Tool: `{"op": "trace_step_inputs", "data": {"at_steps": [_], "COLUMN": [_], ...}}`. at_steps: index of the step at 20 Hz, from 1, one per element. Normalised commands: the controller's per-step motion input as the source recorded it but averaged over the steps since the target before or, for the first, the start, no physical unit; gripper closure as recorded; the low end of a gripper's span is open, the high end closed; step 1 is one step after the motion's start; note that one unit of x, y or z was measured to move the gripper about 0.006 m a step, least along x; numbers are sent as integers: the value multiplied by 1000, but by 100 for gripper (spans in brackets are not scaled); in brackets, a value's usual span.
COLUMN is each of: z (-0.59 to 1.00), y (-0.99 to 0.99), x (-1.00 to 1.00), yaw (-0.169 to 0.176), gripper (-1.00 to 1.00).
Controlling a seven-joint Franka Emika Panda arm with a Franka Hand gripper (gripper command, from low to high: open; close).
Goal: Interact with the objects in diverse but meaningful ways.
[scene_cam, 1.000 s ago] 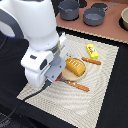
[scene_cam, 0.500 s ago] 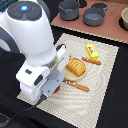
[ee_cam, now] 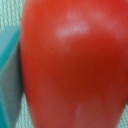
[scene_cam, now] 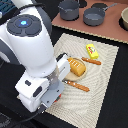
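A red tomato (ee_cam: 75,65) fills the wrist view, with one teal finger (ee_cam: 9,75) against its side. In the exterior view my gripper (scene_cam: 54,95) is low over the woven mat (scene_cam: 100,95), mostly hidden by the white hand, and a bit of red shows under it. The jaws are clamped on the tomato. The ridged orange pastry (scene_cam: 76,67) lies just beyond the hand. The yellow block (scene_cam: 92,50) lies at the mat's far side, and a piece of cutlery with a brown handle (scene_cam: 91,61) lies next to it.
An orange-handled knife (scene_cam: 77,86) lies on the mat next to the hand. Two grey pots (scene_cam: 69,9) (scene_cam: 94,16) stand on the brown board at the back. The dark table (scene_cam: 117,100) surrounds the mat.
The arm has moved toward the exterior view's bottom and down over the mat's near corner. The pastry, block and brown-handled cutlery have not moved.
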Motion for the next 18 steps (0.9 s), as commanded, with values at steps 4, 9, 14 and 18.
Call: {"op": "trace_step_inputs", "data": {"at_steps": [4,9,14,18], "z": [1000,1000,646,129], "y": [209,262,451,711], "x": [-83,-183,-374,-586], "yaw": [-13,0,1,43], "gripper": [-100,-100,-100,-100]}}
